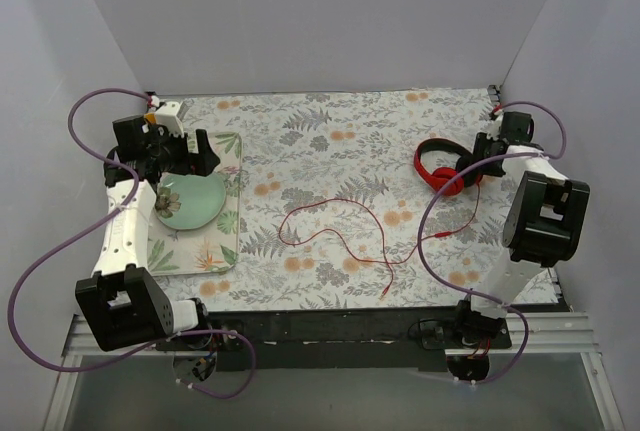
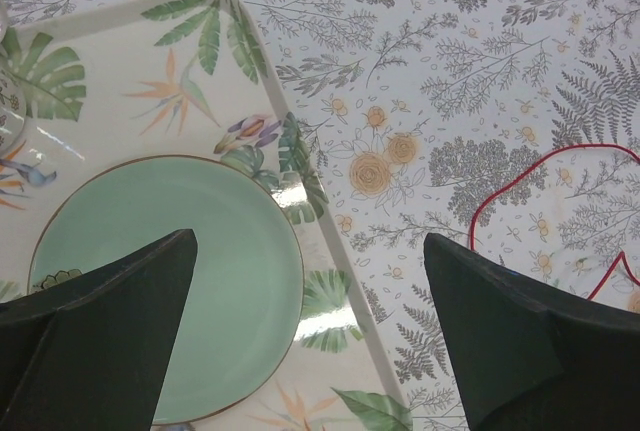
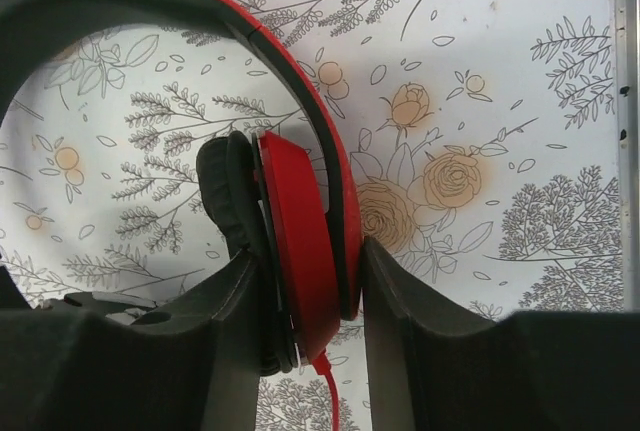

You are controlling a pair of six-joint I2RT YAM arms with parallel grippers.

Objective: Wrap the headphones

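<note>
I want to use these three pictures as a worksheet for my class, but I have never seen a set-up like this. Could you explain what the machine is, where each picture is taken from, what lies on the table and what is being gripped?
These are two white robot arms bolted at the near edge of a table with a floral cloth. The overhead picture looks down on both. The other two come from cameras on each wrist, so the dark shapes at the bottom are each arm's own fingers.

On the table lie red over-ear headphones with black pads, their long thin red cable trailing across the cloth, and a pale green round plate on a leaf-patterned rectangular tray.

The right gripper has its fingers on either side of one red ear cup, closing on it. The left gripper hangs open over the plate, holding nothing.
</note>
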